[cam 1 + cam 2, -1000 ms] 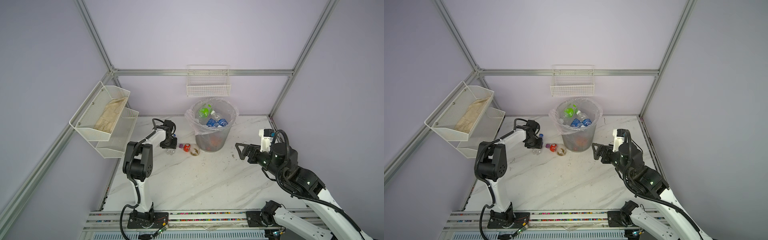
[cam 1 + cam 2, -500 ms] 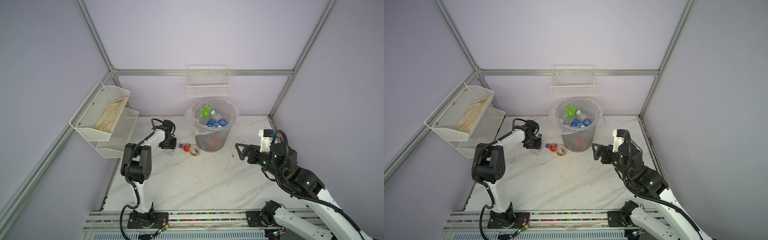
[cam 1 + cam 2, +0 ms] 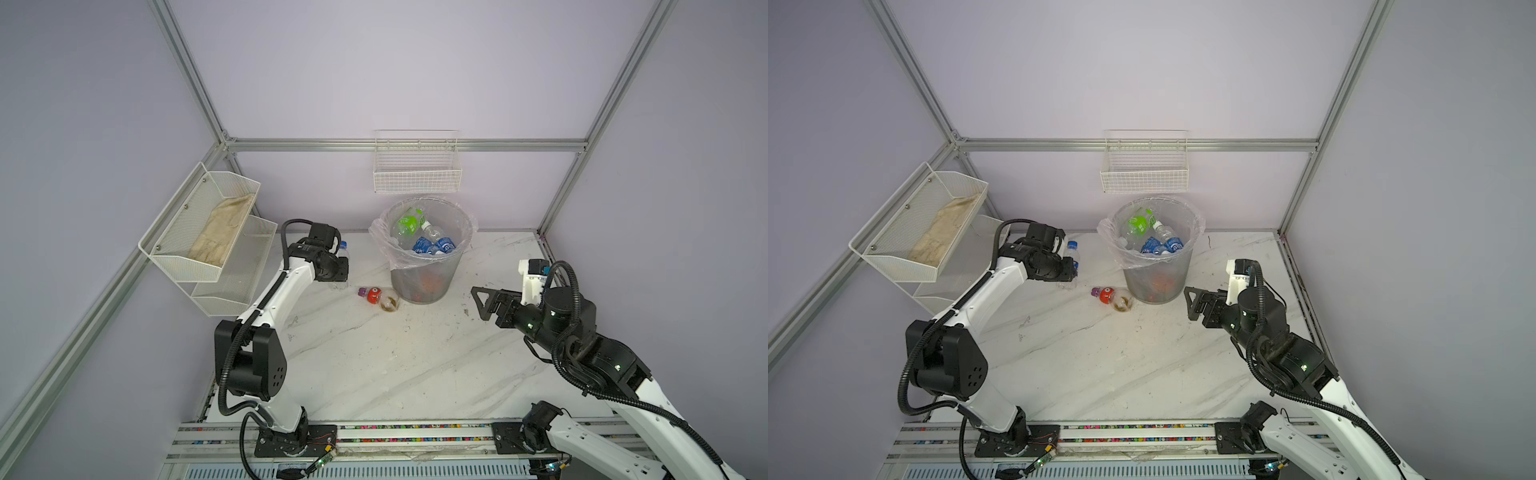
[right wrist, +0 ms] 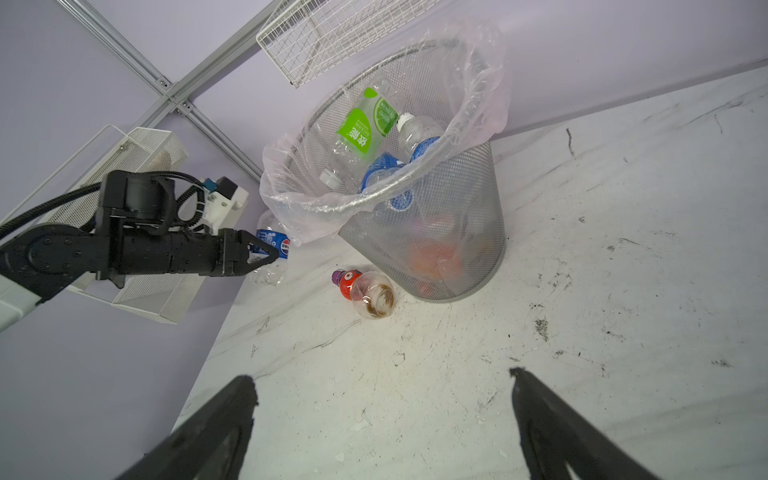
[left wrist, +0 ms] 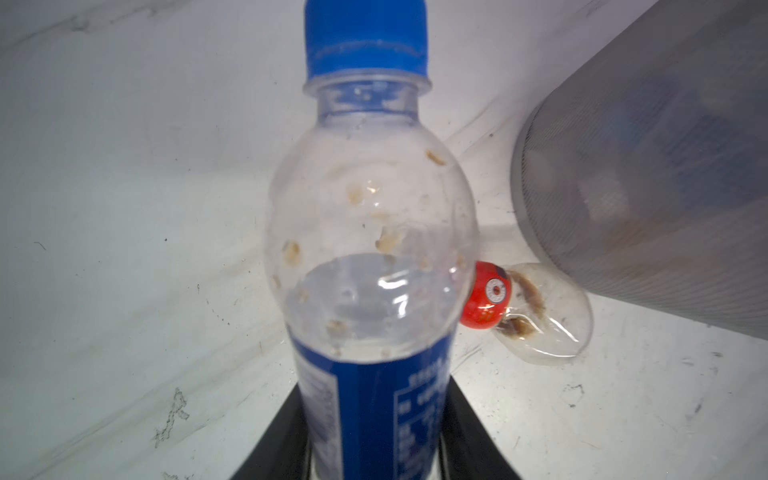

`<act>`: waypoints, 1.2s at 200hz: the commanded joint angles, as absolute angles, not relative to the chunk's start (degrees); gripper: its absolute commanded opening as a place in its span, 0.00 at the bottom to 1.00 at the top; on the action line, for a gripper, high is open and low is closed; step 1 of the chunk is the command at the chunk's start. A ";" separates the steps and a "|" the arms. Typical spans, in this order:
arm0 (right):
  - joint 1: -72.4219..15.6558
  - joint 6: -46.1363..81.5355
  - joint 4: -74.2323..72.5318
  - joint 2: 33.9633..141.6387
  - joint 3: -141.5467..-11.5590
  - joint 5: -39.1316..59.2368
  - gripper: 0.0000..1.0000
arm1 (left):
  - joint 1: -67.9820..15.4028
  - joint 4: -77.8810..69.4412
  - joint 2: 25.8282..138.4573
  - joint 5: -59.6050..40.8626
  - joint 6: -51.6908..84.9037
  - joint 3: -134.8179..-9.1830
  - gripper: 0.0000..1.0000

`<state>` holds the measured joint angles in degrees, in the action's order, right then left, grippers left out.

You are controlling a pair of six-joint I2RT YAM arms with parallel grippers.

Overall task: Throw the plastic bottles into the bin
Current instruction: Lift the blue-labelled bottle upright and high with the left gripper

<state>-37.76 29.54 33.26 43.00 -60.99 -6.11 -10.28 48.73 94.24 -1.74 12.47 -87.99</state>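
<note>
A clear bottle with a blue cap and blue label is held up above the marble table left of the bin. My left gripper is shut on its label from the side, a finger pressed to each flank. In both top views the gripper covers most of the bottle. A second bottle with a red label and purple cap lies on its side by the bin's foot. The bin holds several bottles, one green-labelled. My right gripper hangs open and empty to the right of the bin.
Two white mesh shelves hang on the left wall just behind my left arm. A white wire basket hangs on the back wall above the bin. The marble table is scuffed in front.
My left arm has lifted the bottle and its fingers have drawn in against it. The right arm and the lying bottle have not moved.
</note>
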 commanded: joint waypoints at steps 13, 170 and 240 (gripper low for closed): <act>-37.53 30.05 34.01 42.40 -61.59 -5.96 0.97 | -10.58 47.04 87.15 -6.03 15.07 -102.57 0.33; -37.52 30.94 34.84 40.78 -60.95 -5.97 0.97 | -11.51 21.70 66.20 -13.54 23.78 -105.25 0.34; -37.53 31.19 34.79 40.78 -60.67 -5.93 0.98 | -11.51 19.62 65.19 -15.38 25.56 -105.75 0.34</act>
<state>-37.76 30.65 33.69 41.10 -60.99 -6.11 -11.35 23.20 66.26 -13.65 23.99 -104.25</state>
